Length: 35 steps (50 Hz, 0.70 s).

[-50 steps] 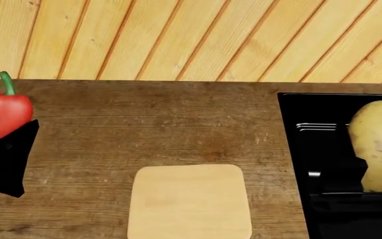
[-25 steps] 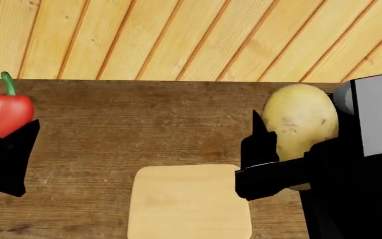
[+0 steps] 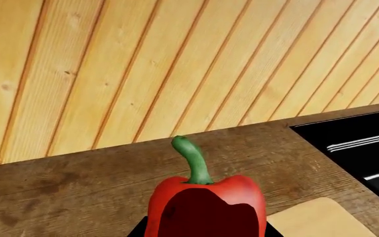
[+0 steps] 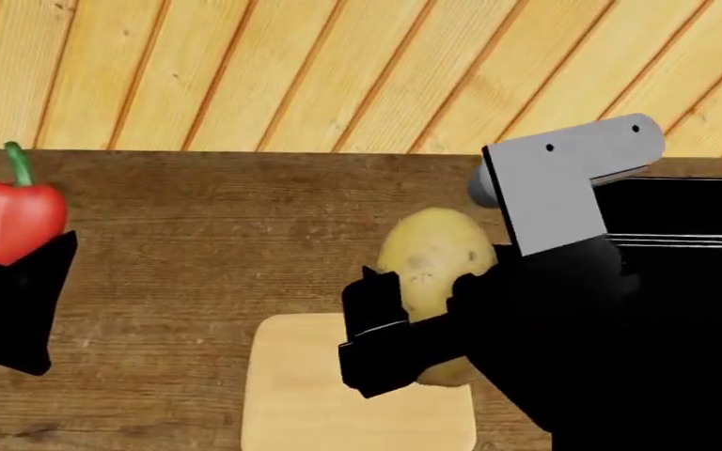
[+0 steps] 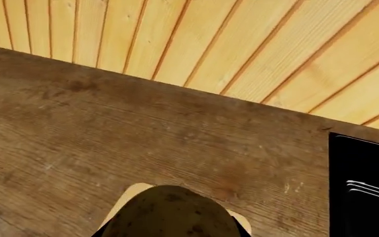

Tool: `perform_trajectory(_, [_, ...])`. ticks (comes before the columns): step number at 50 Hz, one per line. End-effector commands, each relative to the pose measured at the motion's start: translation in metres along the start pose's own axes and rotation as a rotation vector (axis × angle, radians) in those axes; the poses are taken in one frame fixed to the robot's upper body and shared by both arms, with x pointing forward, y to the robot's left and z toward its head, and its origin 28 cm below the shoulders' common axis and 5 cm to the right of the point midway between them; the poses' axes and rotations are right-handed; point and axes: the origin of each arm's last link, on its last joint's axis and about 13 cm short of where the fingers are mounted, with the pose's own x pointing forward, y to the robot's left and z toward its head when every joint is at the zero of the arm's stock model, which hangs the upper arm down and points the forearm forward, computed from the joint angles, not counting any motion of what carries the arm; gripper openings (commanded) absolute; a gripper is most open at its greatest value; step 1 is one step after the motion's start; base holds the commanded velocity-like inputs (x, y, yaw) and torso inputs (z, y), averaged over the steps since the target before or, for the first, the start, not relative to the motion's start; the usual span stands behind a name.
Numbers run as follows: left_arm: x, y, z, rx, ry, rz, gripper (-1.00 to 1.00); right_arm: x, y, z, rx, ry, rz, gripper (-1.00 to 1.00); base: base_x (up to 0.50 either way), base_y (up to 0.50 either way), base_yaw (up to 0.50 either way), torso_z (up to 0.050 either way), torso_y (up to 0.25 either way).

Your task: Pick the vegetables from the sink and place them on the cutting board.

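My left gripper (image 4: 4,282) is shut on the red bell pepper (image 4: 10,218) and holds it above the brown countertop at the far left; the pepper shows at the bottom middle of the left wrist view (image 3: 206,210), stem up. My right gripper (image 4: 417,324) is shut on the tan speckled potato (image 4: 434,272) and holds it over the right part of the pale cutting board (image 4: 298,395). The potato also shows in the right wrist view (image 5: 170,215), with the board's edge (image 5: 129,193) beneath it. The black sink (image 4: 699,211) lies at the right, partly hidden by my right arm.
The dark brown wooden countertop (image 4: 223,235) runs across the view, backed by a light wood plank wall (image 4: 336,66). The sink's corner also shows in both wrist views (image 3: 367,148) (image 5: 367,173).
My right gripper has carried the potato left from the sink's edge to above the cutting board. The left gripper with the pepper has stayed in place.
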Motion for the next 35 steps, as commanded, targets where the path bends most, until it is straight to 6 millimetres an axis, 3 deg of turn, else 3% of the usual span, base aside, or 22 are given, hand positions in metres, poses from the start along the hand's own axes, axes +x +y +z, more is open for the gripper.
perform_trajectory(1, [0.0, 0.002, 0.002, -0.02, -0.025, 0.008, -1.0, 0.012, 0.004, -0.011, 0.039, 0.072, 0.044, -1.0, 0.0, 0.0, 0.0, 0.0, 0.0])
perform_trajectory(19, [0.003, 0.0, -0.005, -0.027, -0.007, -0.003, -1.0, 0.027, -0.002, -0.019, 0.066, 0.122, 0.05, -1.0, 0.0, 0.0, 0.0, 0.0, 0.0])
perform_trajectory(35, [0.004, 0.002, -0.011, -0.041, 0.007, -0.007, -1.0, 0.046, 0.0, -0.04, 0.081, 0.183, 0.065, -1.0, 0.0, 0.0, 0.0, 0.0, 0.001])
